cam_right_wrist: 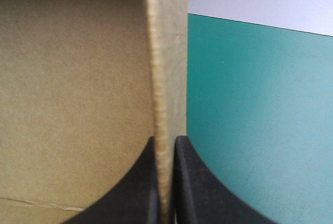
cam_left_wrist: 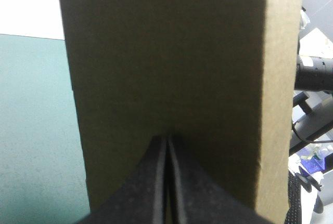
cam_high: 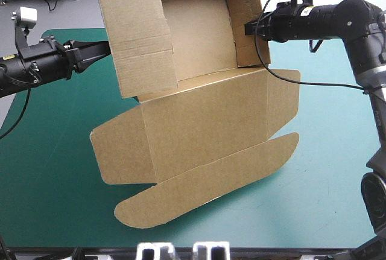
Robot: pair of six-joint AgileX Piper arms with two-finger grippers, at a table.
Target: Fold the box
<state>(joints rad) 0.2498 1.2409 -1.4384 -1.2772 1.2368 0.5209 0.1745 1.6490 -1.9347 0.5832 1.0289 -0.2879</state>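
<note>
Status: partly formed. The box (cam_high: 199,37) sits toward 12 o'clock on the teal-green cover (cam_high: 48,169), with the back and both side walls raised around an open tray. The lid (cam_high: 205,127) lies flat toward 6 o'clock. Its two side flaps are spread out at 9 and 3 o'clock, and the long rounded flap (cam_high: 205,181) is nearest the table's near edge. The left wall (cam_high: 139,37) stands taller than the right wall (cam_high: 244,19) and shows crease lines across its middle. Judgement: its upper half is not yet folded over and tucked inside, whereas the right wall looks doubled and seated. Remaining, as far as visible: tuck the left wall, then deal with the lid flaps. The left gripper (cam_high: 99,50) is at the tray's 9 o'clock side. Its fingers are pressed together into one point, with nothing between them, and the tip is at the outer face of the left wall. The wrist view shows that face square ahead, filling most of the view; whether the tip touches it is not certain. The right gripper (cam_high: 248,28) is at the 3 o'clock side, clamped over the top edge of the right wall. The board edge runs straight out between its fingers, one finger inside the tray and one outside.
</note>
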